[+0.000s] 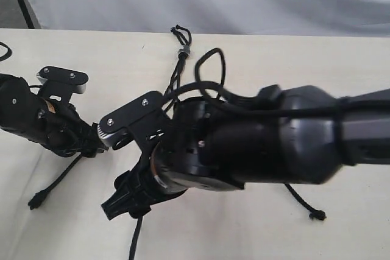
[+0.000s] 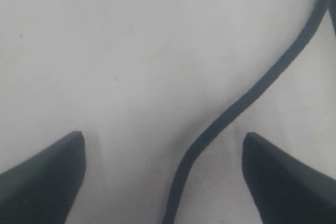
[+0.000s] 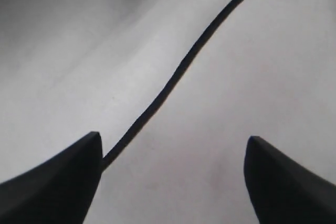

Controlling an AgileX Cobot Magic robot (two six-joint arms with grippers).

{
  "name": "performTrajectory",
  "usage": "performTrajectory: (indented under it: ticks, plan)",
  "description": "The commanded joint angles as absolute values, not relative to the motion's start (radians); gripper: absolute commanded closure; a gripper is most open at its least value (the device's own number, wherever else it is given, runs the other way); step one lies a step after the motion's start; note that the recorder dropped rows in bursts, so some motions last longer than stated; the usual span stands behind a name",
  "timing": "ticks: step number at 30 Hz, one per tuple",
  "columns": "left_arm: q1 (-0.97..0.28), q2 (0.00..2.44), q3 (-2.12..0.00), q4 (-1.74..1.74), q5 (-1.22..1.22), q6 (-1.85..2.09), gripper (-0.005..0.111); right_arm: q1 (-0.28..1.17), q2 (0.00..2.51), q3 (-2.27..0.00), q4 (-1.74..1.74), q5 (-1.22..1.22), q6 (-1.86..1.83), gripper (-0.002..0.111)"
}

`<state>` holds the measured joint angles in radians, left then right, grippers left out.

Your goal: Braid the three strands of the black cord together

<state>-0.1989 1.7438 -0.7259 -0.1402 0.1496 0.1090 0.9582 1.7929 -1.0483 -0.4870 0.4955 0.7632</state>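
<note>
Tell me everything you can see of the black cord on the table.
The black cord is thin matte rope lying on the pale table. At its end away from the arms, a short loop sits beyond a small grey bead. From there the three strands run under the right arm, mostly hidden. Two knotted tips show, one on each side; a third strand leaves the picture's lower edge. No braiding is visible. The left gripper and right gripper are open, a strand lying loose below each.

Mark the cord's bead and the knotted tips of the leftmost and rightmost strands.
Bead point(image 1: 183, 49): exterior view, its grey middle.
Left strand tip point(image 1: 36, 200): exterior view, the end knot.
Right strand tip point(image 1: 317, 215): exterior view, the end knot.
</note>
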Motion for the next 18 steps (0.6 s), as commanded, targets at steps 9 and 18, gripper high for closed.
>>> performTrajectory:
  ticks: [9, 18]
  plan:
    - [-0.195, 1.745, -0.723, -0.145, 0.147, 0.095, 0.031, 0.957, 2.013, -1.216, -0.214, 0.589, 0.6, 0.037]
    - [-0.195, 1.745, -0.723, -0.145, 0.16, 0.095, 0.031, 0.956, 1.997, -1.221, -0.19, 0.697, 0.551, 0.108]
